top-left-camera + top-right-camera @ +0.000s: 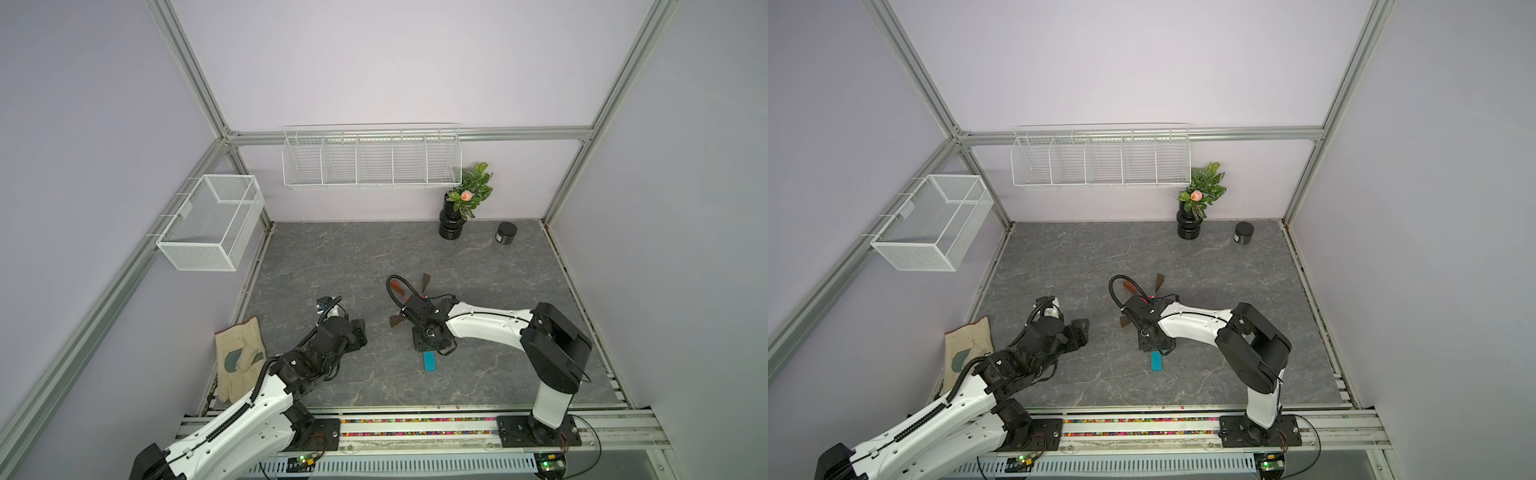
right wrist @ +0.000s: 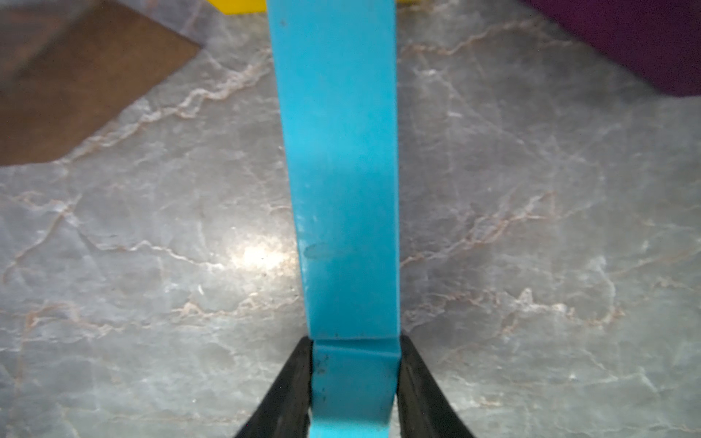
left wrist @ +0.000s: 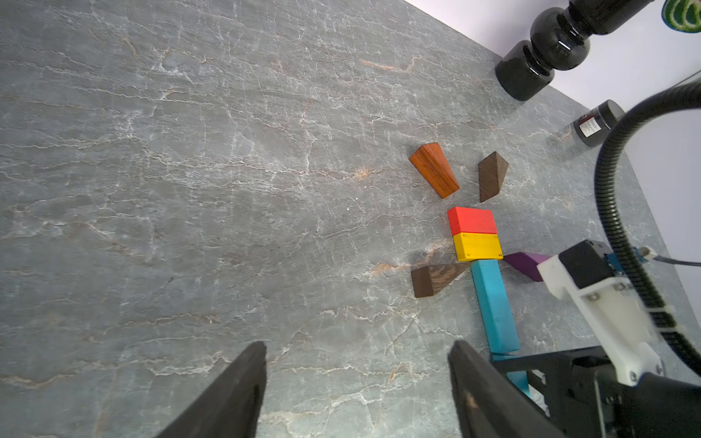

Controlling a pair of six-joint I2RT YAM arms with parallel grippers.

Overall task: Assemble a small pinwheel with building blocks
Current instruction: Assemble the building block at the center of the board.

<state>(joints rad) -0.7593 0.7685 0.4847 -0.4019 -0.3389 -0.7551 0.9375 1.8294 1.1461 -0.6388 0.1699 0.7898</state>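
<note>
The pinwheel lies flat on the grey table. In the left wrist view a red block point(image 3: 472, 220) touches a yellow block point(image 3: 477, 246), and a teal bar point(image 3: 495, 307) runs on from the yellow one. An orange-brown wedge point(image 3: 434, 170), two dark brown wedges point(image 3: 491, 176) point(image 3: 436, 280) and a purple wedge point(image 3: 525, 263) lie around the centre. My right gripper point(image 2: 354, 339) is shut on a second teal bar point(image 2: 352, 383), set end to end with the first bar point(image 2: 337, 151). Its free end point(image 1: 429, 360) shows in both top views. My left gripper point(image 3: 358, 349) hangs open over bare table to the left point(image 1: 360, 328).
A black vase with a plant point(image 1: 451, 224) and a black round jar point(image 1: 506, 232) stand at the back right. A work glove point(image 1: 239, 361) lies at the table's left edge. Two white wire baskets point(image 1: 212, 222) point(image 1: 372, 160) hang on the walls.
</note>
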